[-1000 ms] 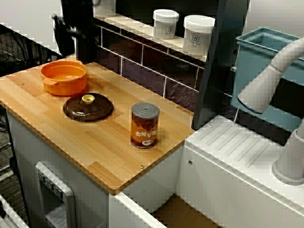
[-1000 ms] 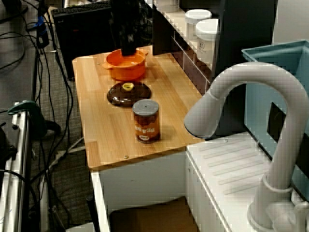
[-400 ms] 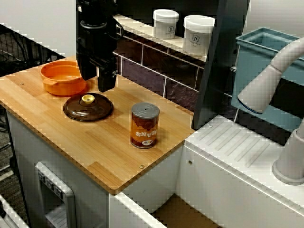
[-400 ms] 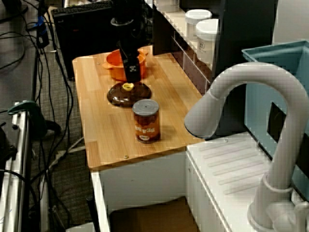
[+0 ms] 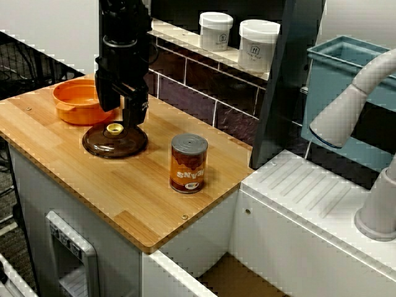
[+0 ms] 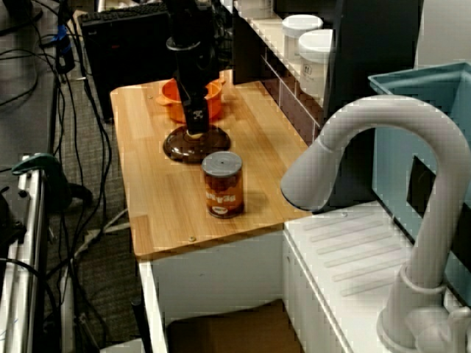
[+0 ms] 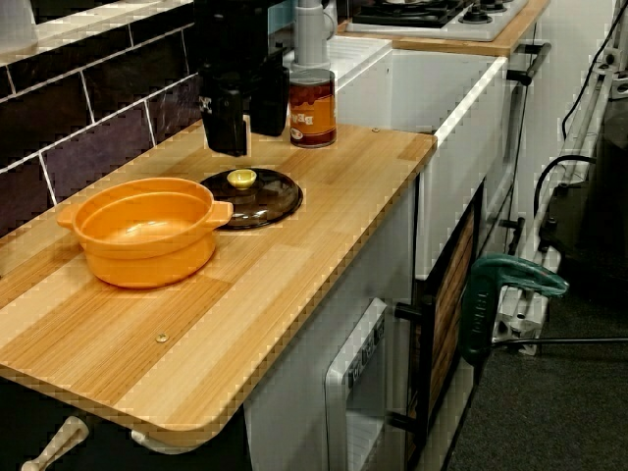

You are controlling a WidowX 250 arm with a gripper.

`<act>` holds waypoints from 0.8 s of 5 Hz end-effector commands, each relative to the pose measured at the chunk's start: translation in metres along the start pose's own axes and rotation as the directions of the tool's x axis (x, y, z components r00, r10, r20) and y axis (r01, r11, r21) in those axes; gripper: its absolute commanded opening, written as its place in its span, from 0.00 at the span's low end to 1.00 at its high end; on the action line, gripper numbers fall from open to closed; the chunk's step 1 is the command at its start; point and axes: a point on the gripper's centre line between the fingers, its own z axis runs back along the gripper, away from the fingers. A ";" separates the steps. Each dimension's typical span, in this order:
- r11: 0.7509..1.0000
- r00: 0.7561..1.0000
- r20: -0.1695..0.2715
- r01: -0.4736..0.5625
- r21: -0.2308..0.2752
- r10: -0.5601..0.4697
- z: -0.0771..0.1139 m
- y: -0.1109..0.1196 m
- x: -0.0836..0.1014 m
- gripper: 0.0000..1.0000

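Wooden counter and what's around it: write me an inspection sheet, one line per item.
Surface: wooden counter, light planks, no spills seen.
Job's things: brown lid with a yellow knob lies flat on the counter, beside the empty orange pot.
Clutter: tin can stands upright toward the sink end; two white jars sit on the tiled ledge.
Grippers: gripper is open, its fingers hang just above the knob; contact cannot be told.
Cables: loose cables on the floor beside the counter; none seen on it.
Surroundings: white faucet, blue bin, white draining board.
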 end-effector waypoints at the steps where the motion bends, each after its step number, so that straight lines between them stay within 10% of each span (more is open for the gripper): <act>1: 0.999 1.000 0.008 -0.016 0.032 0.015 -0.009 0.006 -0.022 1.00; 4: 0.999 0.999 -0.015 -0.049 0.017 0.049 -0.015 0.011 -0.020 1.00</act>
